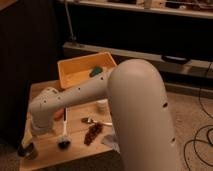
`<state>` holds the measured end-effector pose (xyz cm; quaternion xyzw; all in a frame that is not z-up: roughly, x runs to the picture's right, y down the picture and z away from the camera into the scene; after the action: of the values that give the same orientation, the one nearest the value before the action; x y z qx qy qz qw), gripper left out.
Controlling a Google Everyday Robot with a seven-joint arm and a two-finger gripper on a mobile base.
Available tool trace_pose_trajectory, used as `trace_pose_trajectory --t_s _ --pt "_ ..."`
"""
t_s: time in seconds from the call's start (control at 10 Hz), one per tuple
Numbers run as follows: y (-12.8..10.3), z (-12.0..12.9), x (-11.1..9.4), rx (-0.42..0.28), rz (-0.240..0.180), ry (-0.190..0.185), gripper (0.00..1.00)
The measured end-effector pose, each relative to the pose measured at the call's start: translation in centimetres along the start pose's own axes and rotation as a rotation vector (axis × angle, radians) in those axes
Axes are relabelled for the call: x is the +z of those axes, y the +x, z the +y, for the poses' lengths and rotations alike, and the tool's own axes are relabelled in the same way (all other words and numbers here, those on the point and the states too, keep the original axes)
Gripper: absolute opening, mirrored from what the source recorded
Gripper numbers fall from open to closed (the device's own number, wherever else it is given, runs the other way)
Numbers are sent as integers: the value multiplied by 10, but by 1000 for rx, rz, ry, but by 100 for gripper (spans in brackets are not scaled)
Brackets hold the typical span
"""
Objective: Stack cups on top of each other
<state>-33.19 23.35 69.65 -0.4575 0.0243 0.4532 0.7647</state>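
The dark grey-brown cup [26, 150] stands at the front left corner of the wooden table [42, 90]. My gripper [29, 141] hangs from the white wrist [44, 114] right over this cup, at its rim or touching it. A pale cup [102, 106] shows just below my forearm near the table's middle, partly hidden. I cannot tell whether it is the pale green one. My arm crosses the table from the right and hides much of it.
A yellow bin [75, 75] with a teal object [96, 71] stands at the table's back. A brush with a white handle [64, 135], a spoon [90, 120], a brown pile [93, 133] and a pale cloth [112, 141] lie at the front. A dark wall stands to the left.
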Motion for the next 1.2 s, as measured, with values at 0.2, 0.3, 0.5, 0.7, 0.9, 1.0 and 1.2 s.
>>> trace_pose_trajectory --t_s 0.2,0.3,0.5,0.7,0.9,1.0,1.2 --pt "-5 2 8 -9 9 -5 80" --pt "-6 1 13 -12 14 -7 79" --pt "-7 -3 22 -10 21 -4 65" --pt "-8 -8 27 -6 22 -3 45" --pt "-14 -2 26 -39 17 -3 24" --pt "-20 11 24 -75 19 -3 14" --pt "-28 35 19 -130 27 0 0"
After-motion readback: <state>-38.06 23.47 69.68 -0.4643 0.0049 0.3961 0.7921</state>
